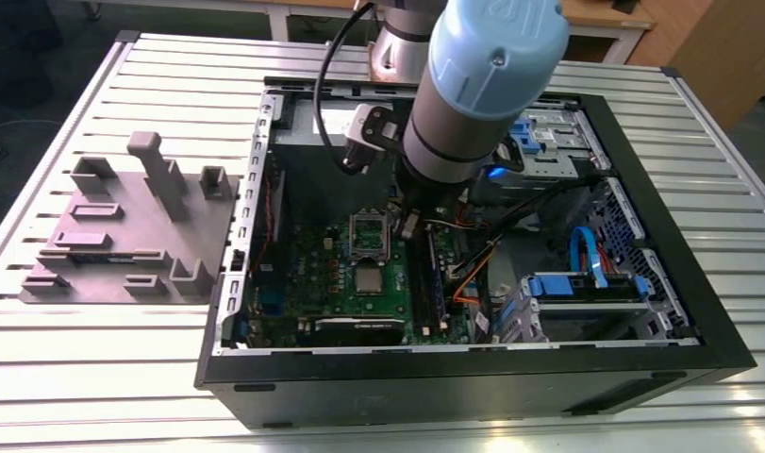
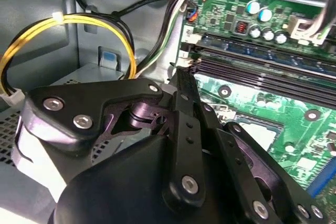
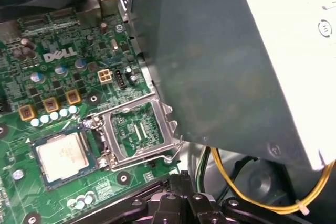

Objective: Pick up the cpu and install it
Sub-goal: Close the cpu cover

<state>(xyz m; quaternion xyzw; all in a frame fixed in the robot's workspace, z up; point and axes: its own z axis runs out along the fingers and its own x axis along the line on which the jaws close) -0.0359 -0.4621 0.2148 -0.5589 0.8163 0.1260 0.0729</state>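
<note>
Cpu: the cpu point(image 3: 62, 155) is lying flat in its socket on the green motherboard point(image 3: 63, 72) in the first wrist view, a small square with a dull silver-grey metal top and a thin darker rim. In the exterior view the cpu point(image 1: 368, 279) is sitting just below the socket frame point(image 1: 366, 235).
Socket frame: the socket frame point(image 3: 137, 129) is standing swung open beside the chip, a thin rectangular silver metal window showing circuit board through it.
Gripper: the gripper point(image 2: 184, 85) is showing matte black linkages with shiny screw heads; its fingers are together.
Relation: the gripper point(image 1: 410, 225) is hanging inside the open black computer case point(image 1: 483, 377), near the chip but apart from it, holding nothing visible.
Power supply: a smooth grey box point(image 3: 220, 61) is sitting beside the frame.
Cables: yellow wires point(image 2: 63, 22) are looping along the case wall.
</note>
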